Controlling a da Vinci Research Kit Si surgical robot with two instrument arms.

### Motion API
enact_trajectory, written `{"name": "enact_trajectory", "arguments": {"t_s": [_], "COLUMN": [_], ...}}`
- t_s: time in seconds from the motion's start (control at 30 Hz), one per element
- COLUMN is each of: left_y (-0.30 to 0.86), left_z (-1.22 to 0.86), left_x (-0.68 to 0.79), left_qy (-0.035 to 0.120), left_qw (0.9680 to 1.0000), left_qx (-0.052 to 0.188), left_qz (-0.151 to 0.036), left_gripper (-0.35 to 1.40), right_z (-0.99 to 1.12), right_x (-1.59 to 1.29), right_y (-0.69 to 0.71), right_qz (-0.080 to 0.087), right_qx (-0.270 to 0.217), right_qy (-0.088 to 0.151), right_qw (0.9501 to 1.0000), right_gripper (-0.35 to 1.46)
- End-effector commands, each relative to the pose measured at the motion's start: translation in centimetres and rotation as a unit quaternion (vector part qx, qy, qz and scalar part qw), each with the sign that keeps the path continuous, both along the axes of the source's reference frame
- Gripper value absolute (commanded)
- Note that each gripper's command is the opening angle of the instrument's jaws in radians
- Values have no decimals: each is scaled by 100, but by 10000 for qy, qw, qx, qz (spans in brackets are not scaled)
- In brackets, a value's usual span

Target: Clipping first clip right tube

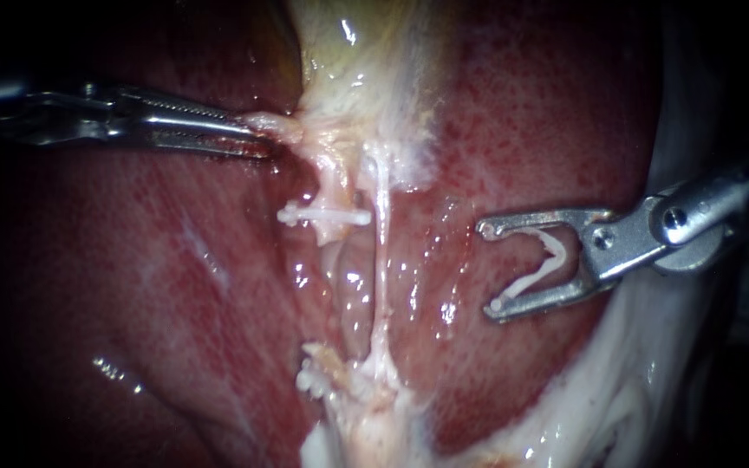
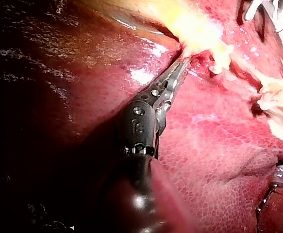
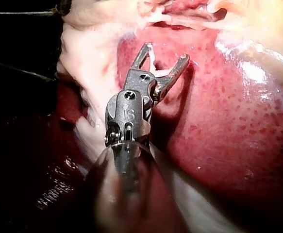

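Across the liver, gripping pale tissue in the clenched hand of the left instrument; carrying a loaded clip in the wide-spread hand of the right instrument, well apart from the right tube. Expect thin, soft, slippery, easily torn: straddle bare mid-span.
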State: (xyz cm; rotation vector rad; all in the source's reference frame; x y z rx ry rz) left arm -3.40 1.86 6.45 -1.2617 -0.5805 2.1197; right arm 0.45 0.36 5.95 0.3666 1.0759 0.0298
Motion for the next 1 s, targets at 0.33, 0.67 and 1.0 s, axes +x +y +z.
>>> {"name": "enact_trajectory", "arguments": {"t_s": [0.33, 0.67, 1.0], "left_y": [25, 27, 26], "left_z": [-63, -72, -73], "left_x": [38, 43, 43], "left_qy": [-34, -37, -36], "left_qw": [9999, 9998, 9998], "left_qx": [-48, -74, -100], "left_qz": [-126, -164, -154], "left_gripper": [-35, -35, -35], "right_z": [-2, -15, 14], "right_x": [1, 27, 75], "right_y": [-2, -11, -37], "right_qz": [-26, 110, 412], "right_qx": [19, 481, 1252], "right_qy": [17, 115, -98], "right_qw": [10000, 9987, 9912], "right_gripper": [50, 50, 50]}}
